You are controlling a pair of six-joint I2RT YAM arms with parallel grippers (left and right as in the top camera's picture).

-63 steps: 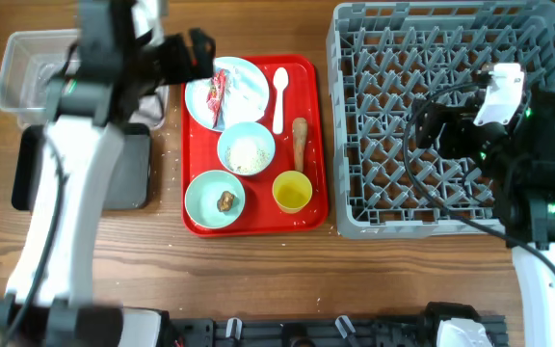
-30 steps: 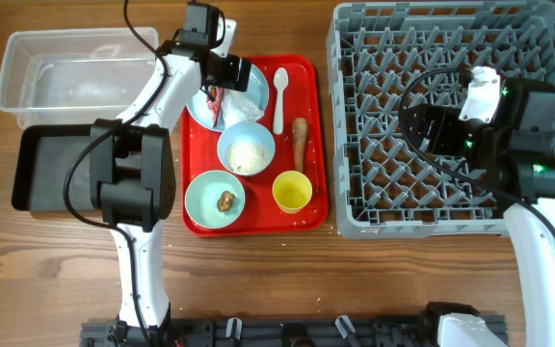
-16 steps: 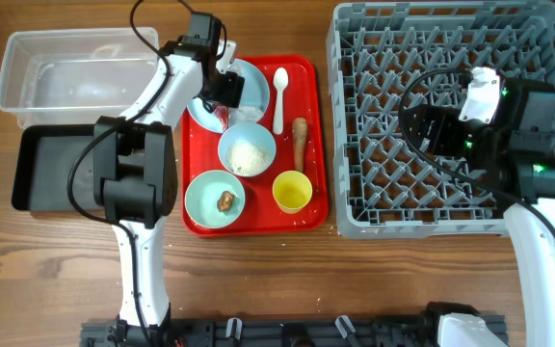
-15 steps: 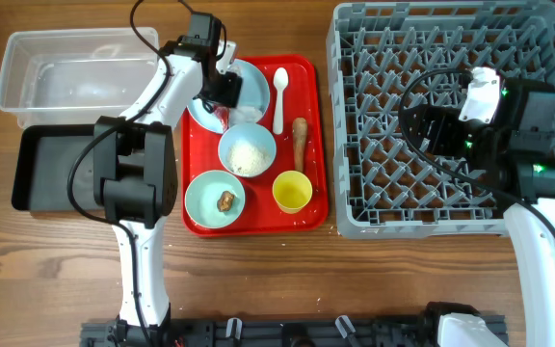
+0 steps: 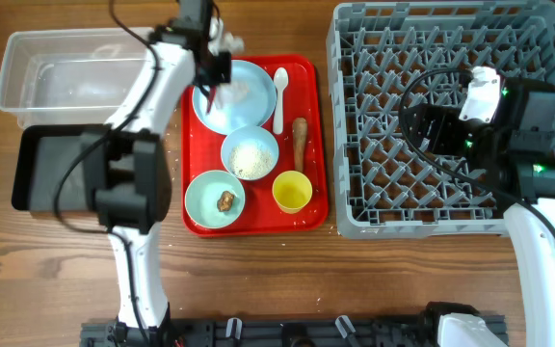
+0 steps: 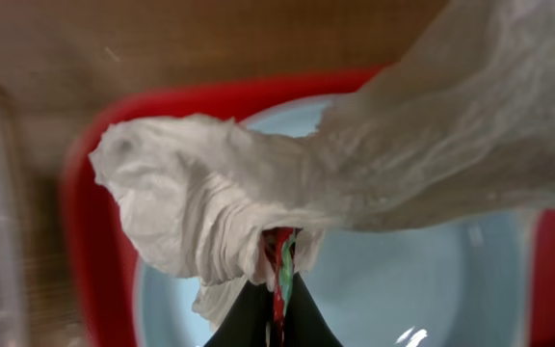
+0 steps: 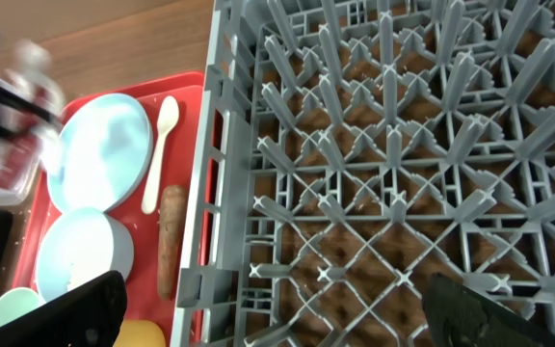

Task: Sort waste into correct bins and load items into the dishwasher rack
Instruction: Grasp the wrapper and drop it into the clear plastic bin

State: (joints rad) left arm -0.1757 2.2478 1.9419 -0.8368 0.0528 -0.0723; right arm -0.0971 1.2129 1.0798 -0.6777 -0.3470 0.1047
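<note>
My left gripper [image 6: 276,310]: closed to a narrow pinch on the red-and-white wrapper [image 6: 279,258], with the white paper [image 6: 200,202] bunched into the same pinch.
Where it hangs: over the 10 o'clock rim of the pale blue plate [image 6: 403,280] on the red tray [image 6: 85,241]. I cannot tell whether the trailing paper touches the plate.
Handling: I judge it almost weightless, limp and crushable. Nothing here can break, but the film may be slick.
Hold: only a fold is caught, so the loose paper could slip free. A bite deeper into the bundle would be safer.
Bins: from the plate, the clear tub [image 5: 75,72] lies at 9 o'clock and the black tray [image 5: 41,169] at 8 o'clock.
My right gripper [image 7: 277,313]: fingers spread wide and empty, over the dishwasher rack [image 5: 432,39] at 3 o'clock.
</note>
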